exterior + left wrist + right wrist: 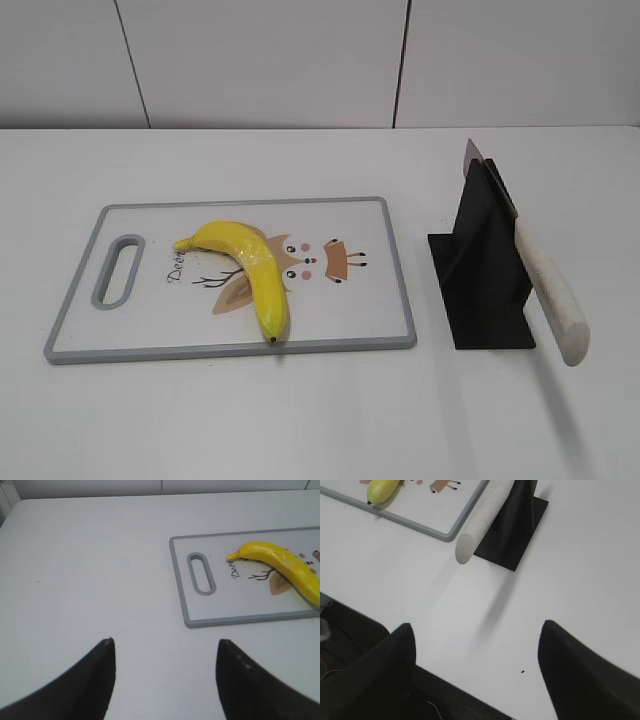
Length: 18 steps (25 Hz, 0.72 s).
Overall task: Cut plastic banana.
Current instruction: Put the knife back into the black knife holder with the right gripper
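Ahead and slightly left of the right gripper (pixel 475 672), whose dark fingers stand wide apart and hold nothing, a knife (pixel 535 272) leans in a black stand (pixel 480 275), its pale handle (pixel 482 517) slanting out toward that claw, butt end nearest. The handle's long axis runs nearly in line with the gripper's forward reach, tilting a little rightward as it recedes. Farther off, up and to the left of the same claw, the plastic banana (pixel 250 270) lies flat on a grey-rimmed cutting board (pixel 75 320), curved, with its dark tip at the board's near edge and its stem pointing away toward the handle slot (pixel 201 573). From the left gripper (pixel 165 675), likewise spread and empty over bare table (pixel 90 570), the banana lies ahead and well to the right, its length crossing that claw's line of reach. The right arm appears the nearer to the knife, the left the nearer to the fruit's stem end, though neither wrist view shows the whole fruit.
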Each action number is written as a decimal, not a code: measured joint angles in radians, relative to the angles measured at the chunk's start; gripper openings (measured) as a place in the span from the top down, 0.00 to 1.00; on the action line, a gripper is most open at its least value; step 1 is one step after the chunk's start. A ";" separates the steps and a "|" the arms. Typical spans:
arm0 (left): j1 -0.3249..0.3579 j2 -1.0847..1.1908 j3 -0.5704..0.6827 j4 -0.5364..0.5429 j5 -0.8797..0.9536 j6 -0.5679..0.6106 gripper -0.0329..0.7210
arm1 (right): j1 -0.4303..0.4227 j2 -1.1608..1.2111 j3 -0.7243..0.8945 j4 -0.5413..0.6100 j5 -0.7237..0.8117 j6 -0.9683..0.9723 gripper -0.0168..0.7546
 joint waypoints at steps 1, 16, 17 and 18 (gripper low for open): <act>0.000 0.000 0.000 0.000 0.000 0.000 0.17 | 0.000 -0.008 0.000 0.000 0.000 0.000 0.22; 0.000 0.000 0.002 -0.001 0.002 0.000 0.17 | -0.007 -0.224 0.001 0.006 -0.006 -0.002 0.24; 0.000 0.000 0.002 -0.001 0.002 0.000 0.17 | -0.012 -0.224 0.002 0.013 -0.006 -0.002 0.24; 0.000 0.000 0.002 -0.001 0.002 0.000 0.17 | -0.019 -0.224 0.002 0.019 -0.006 -0.002 0.24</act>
